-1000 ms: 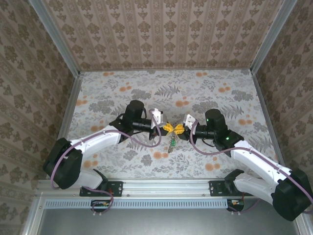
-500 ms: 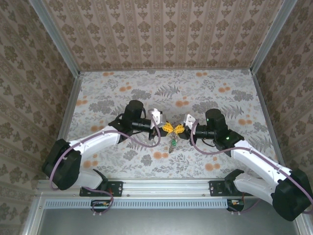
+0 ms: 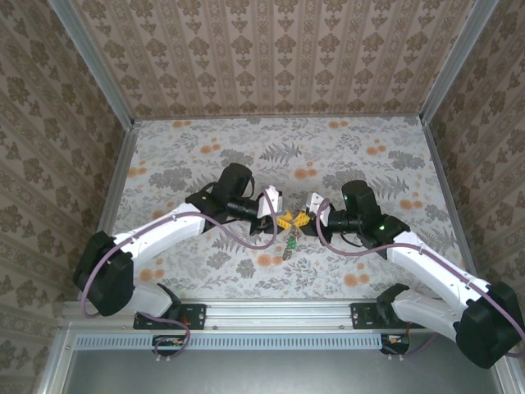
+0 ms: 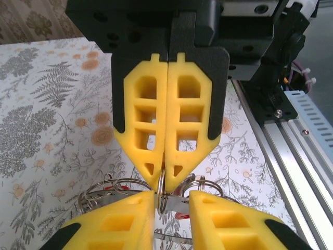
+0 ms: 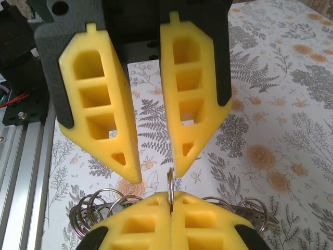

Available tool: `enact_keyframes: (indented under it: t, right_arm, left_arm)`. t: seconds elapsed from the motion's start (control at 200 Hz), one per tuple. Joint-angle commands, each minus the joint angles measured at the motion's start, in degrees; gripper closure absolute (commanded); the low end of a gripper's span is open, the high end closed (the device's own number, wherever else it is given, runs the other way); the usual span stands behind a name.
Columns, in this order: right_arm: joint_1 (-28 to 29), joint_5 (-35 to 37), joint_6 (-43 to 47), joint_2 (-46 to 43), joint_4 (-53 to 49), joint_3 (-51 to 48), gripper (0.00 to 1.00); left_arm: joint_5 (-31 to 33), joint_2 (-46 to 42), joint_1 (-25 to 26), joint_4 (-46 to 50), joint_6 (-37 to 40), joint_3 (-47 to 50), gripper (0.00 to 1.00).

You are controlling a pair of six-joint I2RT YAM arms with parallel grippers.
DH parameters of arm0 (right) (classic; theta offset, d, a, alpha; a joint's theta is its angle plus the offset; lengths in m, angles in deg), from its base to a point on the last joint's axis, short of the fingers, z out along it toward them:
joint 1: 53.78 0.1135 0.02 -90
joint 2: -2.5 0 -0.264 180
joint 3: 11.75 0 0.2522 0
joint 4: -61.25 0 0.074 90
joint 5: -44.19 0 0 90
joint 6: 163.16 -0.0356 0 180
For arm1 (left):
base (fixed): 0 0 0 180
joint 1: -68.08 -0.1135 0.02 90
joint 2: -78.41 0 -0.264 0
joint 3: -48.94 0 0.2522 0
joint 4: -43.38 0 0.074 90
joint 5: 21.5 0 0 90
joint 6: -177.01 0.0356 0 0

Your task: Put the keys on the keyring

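A thin metal split ring, the keyring [image 5: 170, 182], stands on edge between the two grippers above the table. My right gripper [image 5: 170, 197] is shut on the keyring's lower part; the left wrist view shows the right gripper [image 4: 164, 181] pinching the keyring [image 4: 162, 194]. My left gripper [image 4: 171, 196] is open, its fingertips [image 4: 136, 204] on either side of the ring, the left one close against it. A bunch of further rings and keys with red tags [image 4: 182, 214] hangs below. From above, the bunch [image 3: 289, 241] dangles under the meeting grippers.
The floral table [image 3: 344, 156] is walled in by patterned panels. A metal rail [image 3: 271, 312] with the arm bases runs along the near edge. Several loose split rings [image 5: 91, 208] on a metal strip fan out beside my right fingers.
My left gripper has opened and let go of the ring, and its wrist has shifted right, closer to the right gripper. The right gripper has closed fully on the ring.
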Motion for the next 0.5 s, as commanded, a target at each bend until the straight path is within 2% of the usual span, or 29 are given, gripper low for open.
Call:
enact_keyframes:
  t: [0.0, 0.115, 0.495]
  right_arm:
    - [0.62, -0.17, 1.14, -0.19, 0.01, 2.47, 1.0]
    - [0.72, -0.13, 1.0, 0.29, 0.41, 2.28, 1.0]
    - [1.09, 1.34, 2.48, 1.31, -1.77, 3.33, 1.0]
  left_arm:
    - [1.41, 1.33, 0.72, 3.53, 2.76, -2.48, 0.76]
    - [3.46, 1.97, 1.33, 3.63, 3.46, -2.71, 0.76]
    - [4.57, 0.33, 1.45, 1.25, 2.89, -1.72, 0.78]
